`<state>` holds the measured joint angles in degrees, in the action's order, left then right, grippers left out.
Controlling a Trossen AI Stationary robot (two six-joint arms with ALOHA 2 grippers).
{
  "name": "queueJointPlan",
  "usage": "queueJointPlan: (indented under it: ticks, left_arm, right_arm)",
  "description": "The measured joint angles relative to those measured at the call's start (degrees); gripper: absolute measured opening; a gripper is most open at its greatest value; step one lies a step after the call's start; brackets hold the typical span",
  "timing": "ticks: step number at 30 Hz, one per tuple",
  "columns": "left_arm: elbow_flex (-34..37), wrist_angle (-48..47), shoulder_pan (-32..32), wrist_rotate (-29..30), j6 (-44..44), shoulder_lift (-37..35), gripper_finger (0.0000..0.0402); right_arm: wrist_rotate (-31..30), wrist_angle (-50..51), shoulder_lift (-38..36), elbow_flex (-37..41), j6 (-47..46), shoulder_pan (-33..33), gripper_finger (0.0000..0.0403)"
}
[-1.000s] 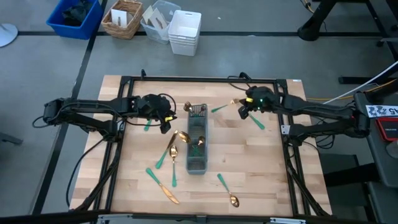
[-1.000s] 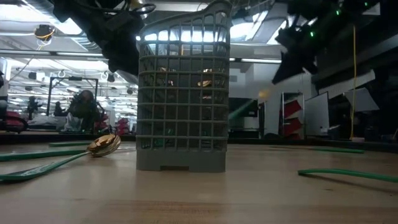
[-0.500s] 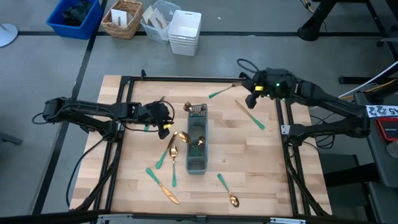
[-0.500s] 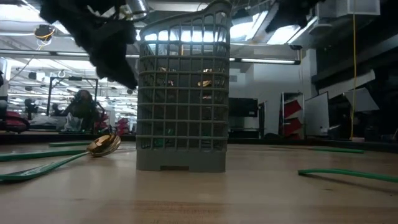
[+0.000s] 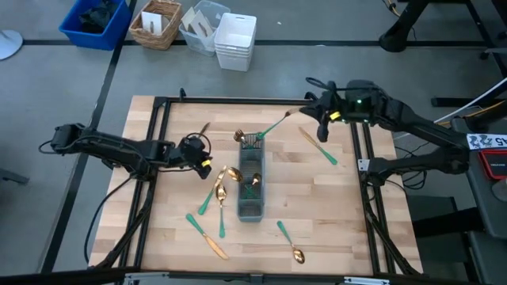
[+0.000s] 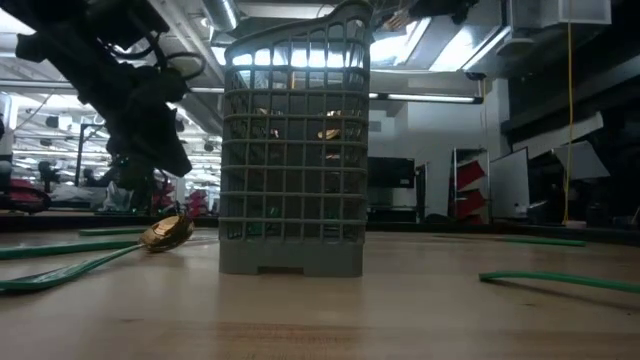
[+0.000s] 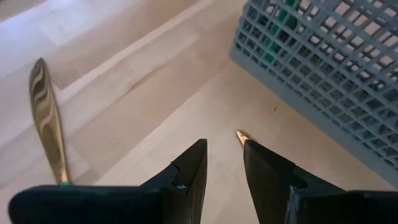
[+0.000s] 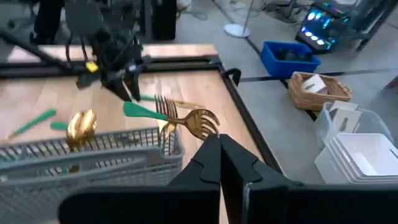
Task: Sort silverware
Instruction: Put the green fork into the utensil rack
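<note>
From the high view, the narrow grey mesh caddy (image 5: 250, 184) is standing near the middle of the pale wooden tabletop (image 5: 333, 222), with gold-headed, green-handled silverware scattered around it. A spoon (image 5: 288, 242) is lying at the caddy's 5 o'clock, a knife (image 5: 206, 236) at its 7 o'clock, and two spoons (image 5: 216, 192) are lying just beside its 9 o'clock wall. Another knife (image 5: 318, 146) is lying at 2 o'clock. The right pincer (image 5: 317, 117) is hanging over the tabletop's far edge at about 1 o'clock from the caddy, and a green-handled fork (image 5: 272, 127) is slanting from it down to the caddy's far end. The left pincer (image 5: 201, 161) is hovering at the caddy's 10 o'clock. Beyond the tabletop, a blue bin (image 5: 95, 21), a wicker basket (image 5: 155, 24) and stacked white tubs (image 5: 234, 41) are sitting on the floor.

The low view is showing the caddy (image 6: 292, 150) upright, blocking whatever is behind it; a gold spoon bowl (image 6: 166, 233) is resting just at its 9 o'clock, under the dark left arm.

In the left wrist view, the pincer's fingers (image 7: 189, 176) are standing slightly apart and holding nothing; a gold knife tip (image 7: 242, 136) is poking out just ahead of them, and a gold blade (image 7: 48, 122) is lying well aside.

In the right wrist view, the right pincer (image 8: 220, 163) is pressed together on the fork, whose gold tines (image 8: 200, 122) are hanging beside the caddy rim (image 8: 93, 149).
</note>
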<state>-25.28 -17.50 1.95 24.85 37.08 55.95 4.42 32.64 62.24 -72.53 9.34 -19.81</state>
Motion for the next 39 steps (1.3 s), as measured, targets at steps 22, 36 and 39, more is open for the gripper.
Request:
queueJointPlan:
  ticks: [22, 36, 39]
  left_arm:
    - [0.6, 2.7, 0.7, 0.5, 1.7, -0.2, 0.0098]
    - [0.6, 3.2, 0.7, 0.8, 0.2, -0.2, 0.0098]
    - [0.6, 3.2, 0.7, 0.9, -0.1, -0.2, 0.0098]
  right_arm:
    - [-17.9, -8.6, 13.0, 0.0, 25.2, 12.1, 0.0]
    - [-13.1, -8.5, 19.4, 0.0, 34.7, 11.9, 0.0]
    - [-10.2, -8.6, 20.7, 0.0, 34.7, 11.9, 0.0001]
